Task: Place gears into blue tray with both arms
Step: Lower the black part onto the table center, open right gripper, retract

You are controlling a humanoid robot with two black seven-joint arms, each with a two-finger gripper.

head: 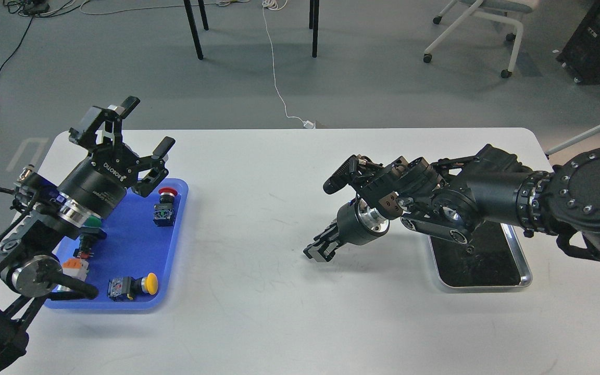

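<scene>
Head view, white table (pixel 258 271). The blue tray (pixel 128 250) lies at the left side of the table. It holds push-button switches: one with a red cap (pixel 166 206), one with a yellow cap (pixel 132 287), one with a green cap (pixel 90 229) partly behind the left arm, and an orange-and-white one (pixel 73 269) at the tray's near left corner. No gear can be made out in the tray.

The silver tray (pixel 479 260) lies at the right side, well apart from the blue one. Its dark inside is partly hidden by the right arm. A small dark round speck (pixel 469 250) on it may be a gear; it is too small to confirm. No other gear is visible on the table.

The left gripper (pixel 145 127) is raised above the far left corner of the blue tray, tilted up and away, fingers spread wide with nothing between them. The right gripper (pixel 322 249) hangs low over bare table, left of the silver tray and pointing toward the table's middle. Its fingers appear close together, but the view is too dark and end-on to say whether they are apart, together or clamped on a gear.

Judgement: the task stands at or near its start, or between transfers. If the right gripper carries a gear, the next move is to set it down on the bare table there and let go. If not, the right arm must go back over the silver tray and descend precisely, as the gears are very small.
</scene>
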